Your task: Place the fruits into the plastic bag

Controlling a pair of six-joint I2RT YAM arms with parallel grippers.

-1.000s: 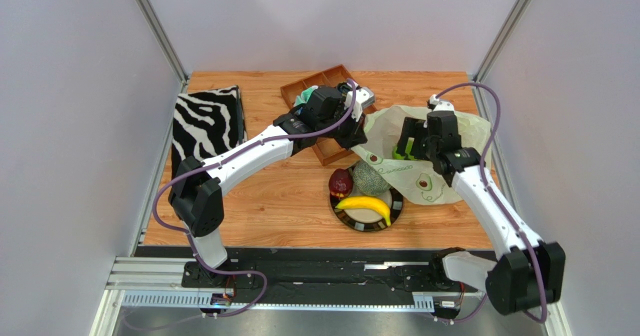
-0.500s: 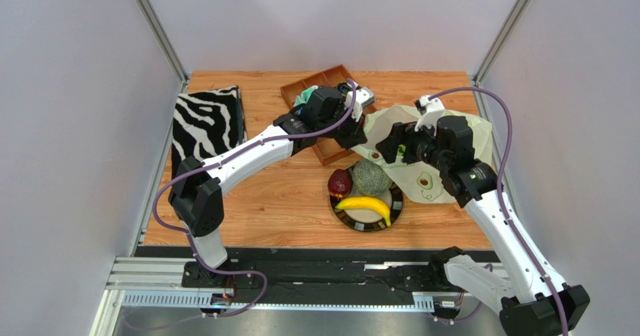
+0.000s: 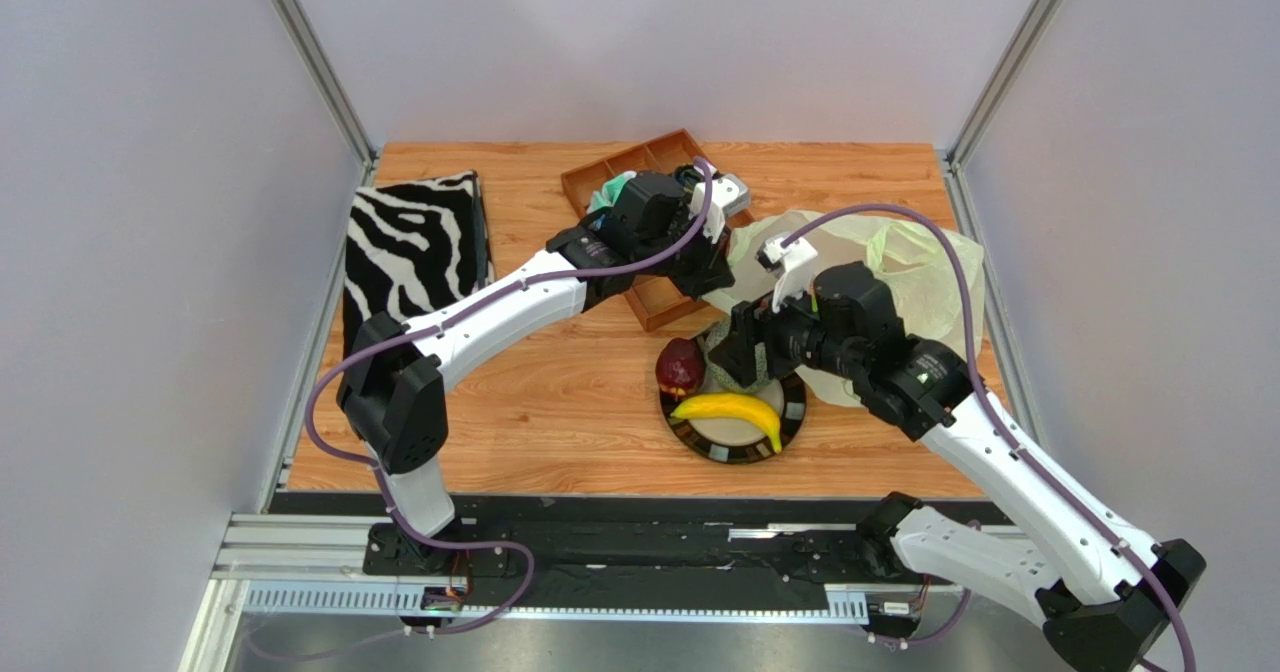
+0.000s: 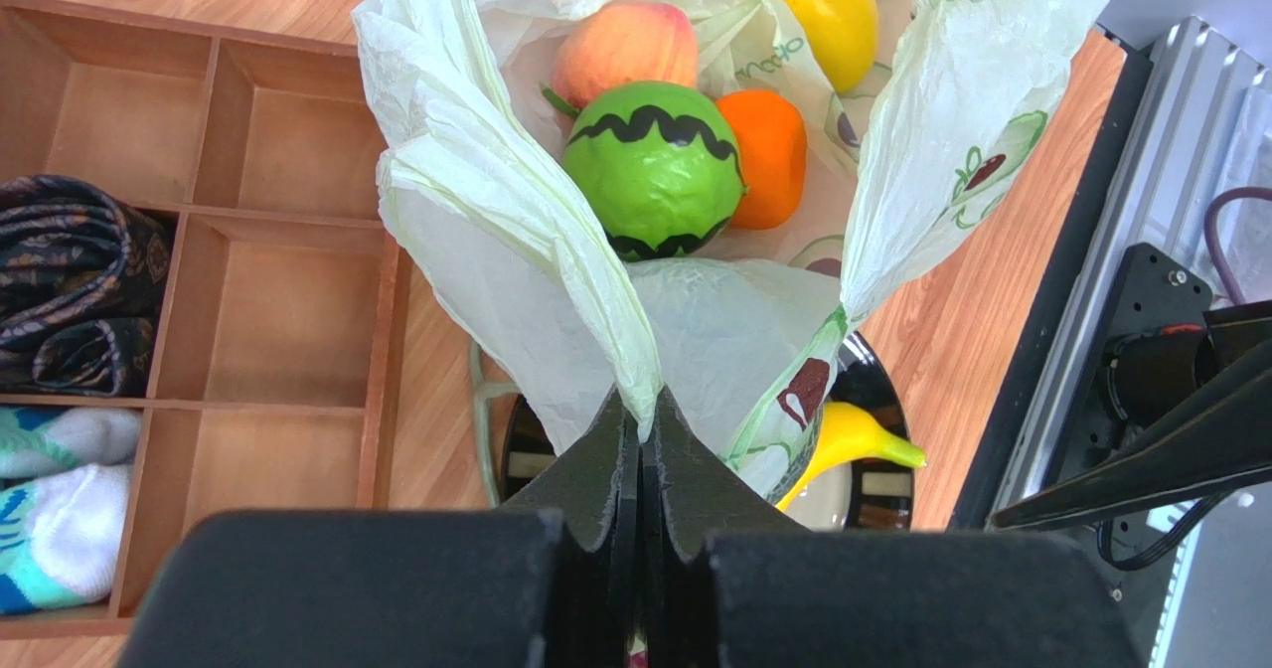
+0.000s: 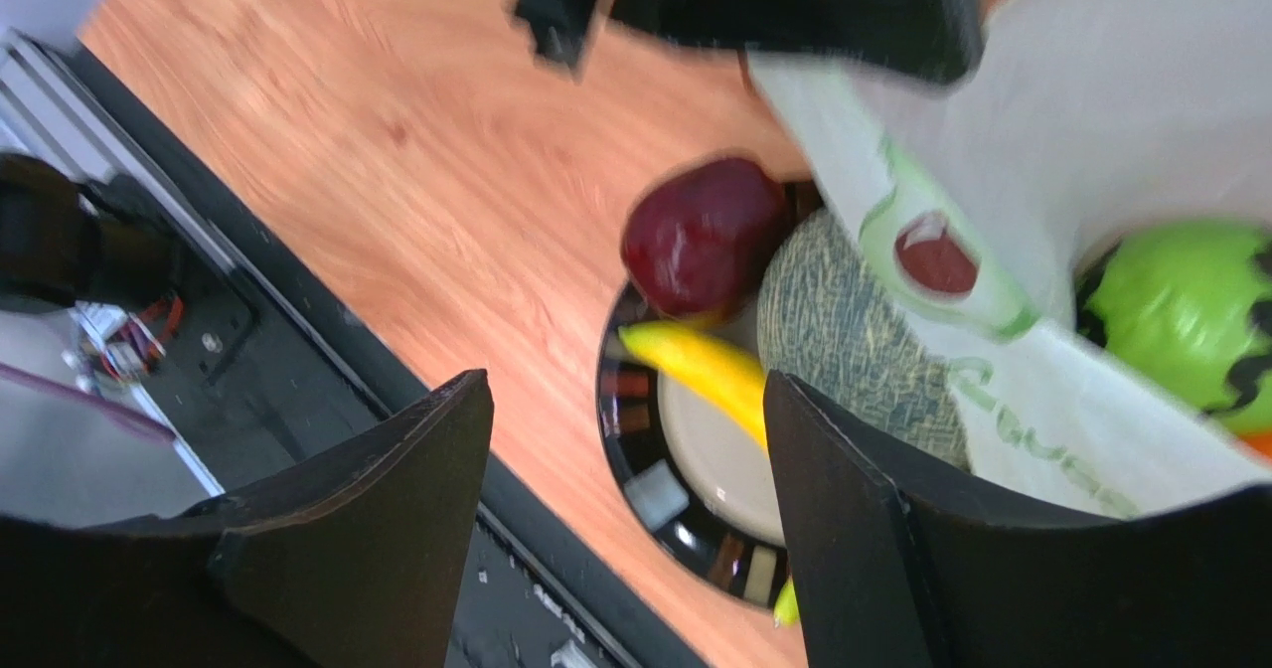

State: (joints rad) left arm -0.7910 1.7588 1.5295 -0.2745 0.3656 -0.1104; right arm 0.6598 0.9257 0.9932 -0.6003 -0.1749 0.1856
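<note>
- My left gripper is clamped tight on a fold of the plastic bag; its fingers pinch the bag's rim, and the mouth stands open in the left wrist view.
- The bag lies on the table at the far right, just behind the plate, and part of it drapes over the plate's far edge.
- Inside the bag I see the small striped green ball, with the peach behind it, the orange touching its side and the yellow oblong fruit deeper in.
- My right gripper hangs over the plate with its jaws spread wide and nothing between them.
- On the plate sit the dark red apple, the netted melon just beside it, and the banana across the front.
- The wooden tray with cloth rolls sits left of the bag, and the zebra-striped box lies at the table's far left, well apart.
</note>
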